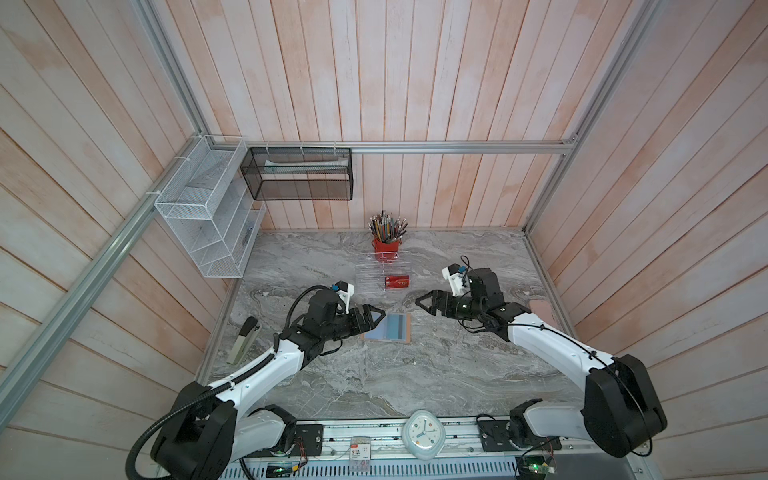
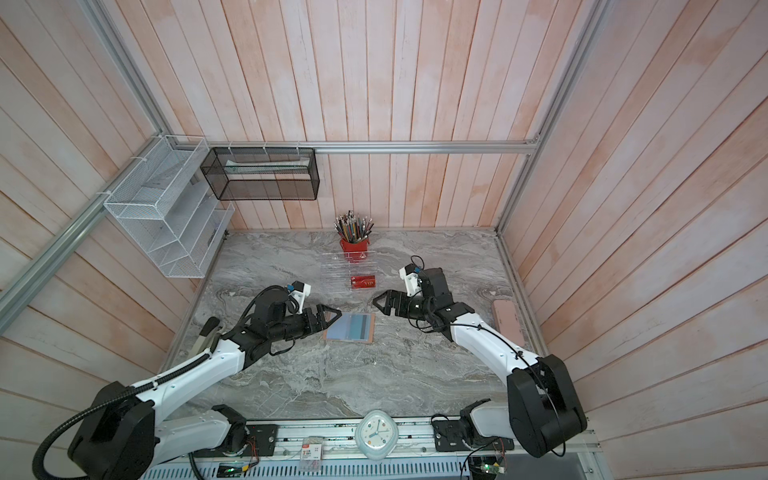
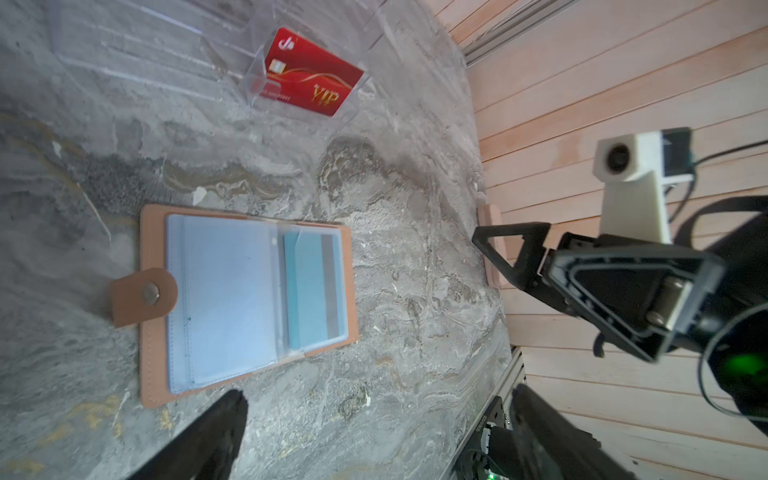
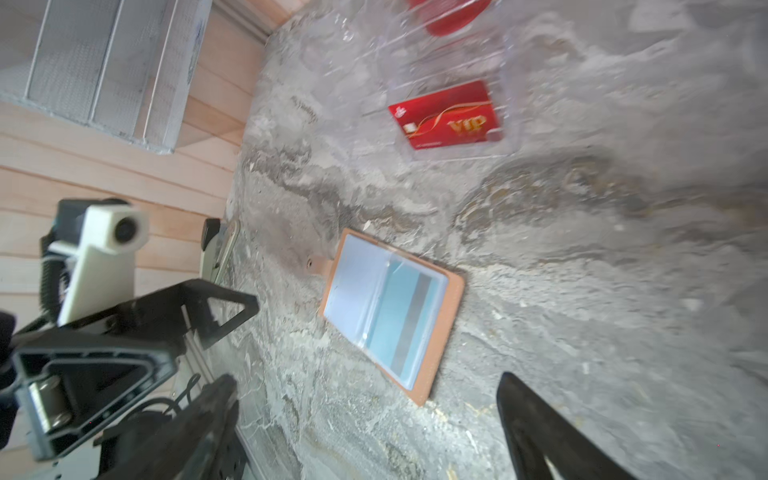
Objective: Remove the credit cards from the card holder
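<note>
Both sets of fingers were spread wide and empty. The left gripper (image 1: 374, 318) hung over the strap-side edge of the tan-pink leather-like booklet card holder (image 1: 388, 328), and the right gripper (image 1: 424, 305) stood near, on the other side. The holder lay open and flat at mid-desk. A teal-blue plastic card (image 3: 311, 291) sat stripe-up inside a clear sleeve. The red plastic VIP card with gold lettering (image 1: 397, 281) was already in the clear acrylic tiered rack (image 1: 372, 272) just behind. No black card could be seen.

The risk, as I judged it, was that the teal card sat flush in slick plastic. Fingers might catch sleeve and card together and lift the whole light holder. They might also push it across the smooth top unless the other arm pinned it.

The grey marbled desk (image 1: 415, 374) looked hard and glossy. Pale pink plank walls (image 1: 415, 83) closed the booth in. A red pot of pencils (image 1: 386, 245) stood at the back and a stapler (image 1: 243, 338) lay at the left.
</note>
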Robot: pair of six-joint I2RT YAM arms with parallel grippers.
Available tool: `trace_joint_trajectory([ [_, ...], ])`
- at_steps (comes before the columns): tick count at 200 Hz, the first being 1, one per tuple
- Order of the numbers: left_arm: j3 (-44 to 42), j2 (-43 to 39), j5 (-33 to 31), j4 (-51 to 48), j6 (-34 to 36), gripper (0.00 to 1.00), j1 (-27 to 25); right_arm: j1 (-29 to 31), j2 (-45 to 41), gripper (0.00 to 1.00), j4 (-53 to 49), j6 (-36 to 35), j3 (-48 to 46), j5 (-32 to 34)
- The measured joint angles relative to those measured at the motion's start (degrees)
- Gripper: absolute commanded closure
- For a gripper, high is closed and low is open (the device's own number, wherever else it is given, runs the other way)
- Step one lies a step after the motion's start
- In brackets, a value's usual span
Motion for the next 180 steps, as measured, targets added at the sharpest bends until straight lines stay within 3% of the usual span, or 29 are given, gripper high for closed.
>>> trace_joint_trajectory([
  [30, 2.9, 6.1, 0.7, 0.2, -2.9, 0.0, 0.0, 4.7, 1.5, 0.02, 5.9, 2.9, -5.1, -1.0],
  [67, 7.8, 13.5, 3.2, 3.6, -6.4, 0.0, 1.3, 5.5, 4.0, 0.02, 13.0, 6.4, -9.5, -1.9],
  [115, 10.1, 21.6, 6.2, 5.8, -8.8, 0.0, 2.7, 5.7, 11.5, 0.02, 20.2, 8.2, -8.7, -4.1],
  [180, 10.1, 24.0, 7.8, 5.9, -9.2, 0.0, 3.9, 7.0, 19.1, 0.02, 23.8, 9.0, -4.5, -6.2],
])
